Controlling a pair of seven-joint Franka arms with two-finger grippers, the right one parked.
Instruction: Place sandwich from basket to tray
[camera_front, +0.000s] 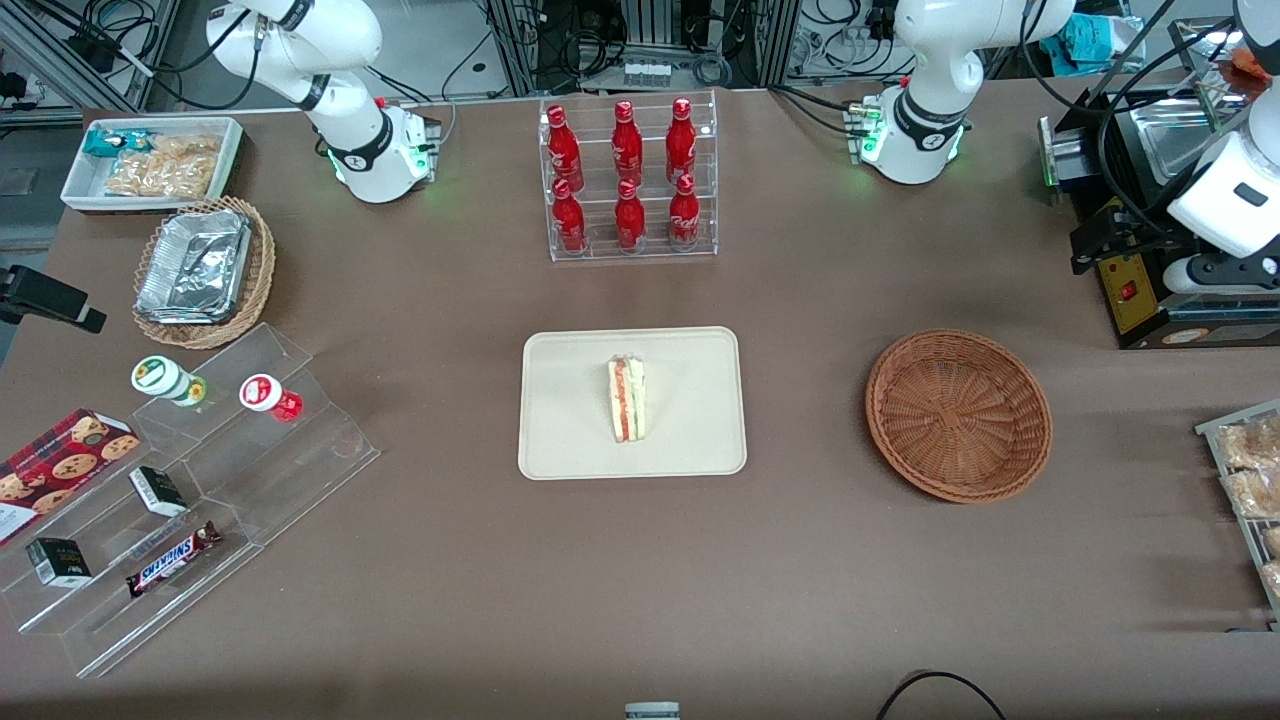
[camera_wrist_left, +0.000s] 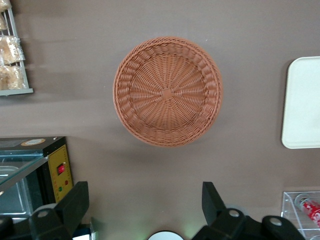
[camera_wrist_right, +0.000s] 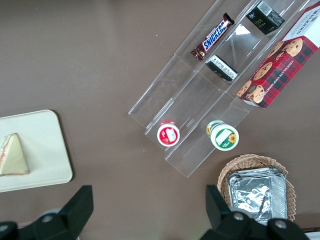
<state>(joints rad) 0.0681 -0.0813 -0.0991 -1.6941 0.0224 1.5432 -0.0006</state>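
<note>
The sandwich (camera_front: 627, 400), a white wedge with red and green layers at its edge, lies in the middle of the cream tray (camera_front: 560, 440). It also shows in the right wrist view (camera_wrist_right: 12, 155) on the tray (camera_wrist_right: 45, 150). The reddish-brown wicker basket (camera_front: 958, 415) stands empty beside the tray, toward the working arm's end. My gripper (camera_wrist_left: 145, 192) hangs high above bare table between the arm's base and the basket (camera_wrist_left: 167, 90). It is open wide and holds nothing. An edge of the tray (camera_wrist_left: 302, 100) shows in the left wrist view.
A clear rack of red bottles (camera_front: 628, 180) stands farther from the camera than the tray. A black box with a red switch (camera_front: 1130, 290) and a rack of bagged snacks (camera_front: 1250, 480) lie past the basket. Acrylic steps with snacks (camera_front: 190, 480) and a foil-tray basket (camera_front: 200, 270) sit at the parked arm's end.
</note>
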